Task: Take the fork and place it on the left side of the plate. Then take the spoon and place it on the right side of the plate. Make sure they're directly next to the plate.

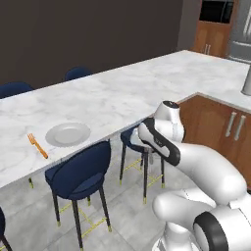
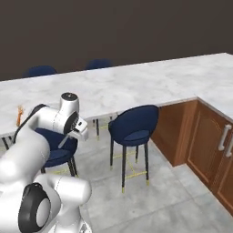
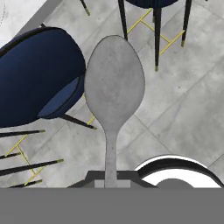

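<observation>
Marble table point(image 1: 122, 98): fork point(image 1: 37, 145) left of plate point(image 1: 67, 134); spoon point(image 3: 113, 92) clamped in closed gripper point(image 3: 111, 177), unplaced, above floor point(image 3: 183, 100).

The orange fork point(image 1: 37, 145) lies flat on the white marble counter, just left of the plate point(image 1: 68, 134), with a small gap between them. The plate is round, light grey and sits flat near the counter's edge. The grey spoon point(image 3: 113, 94) is held up by its handle, with its bowl pointing away over the floor.
</observation>
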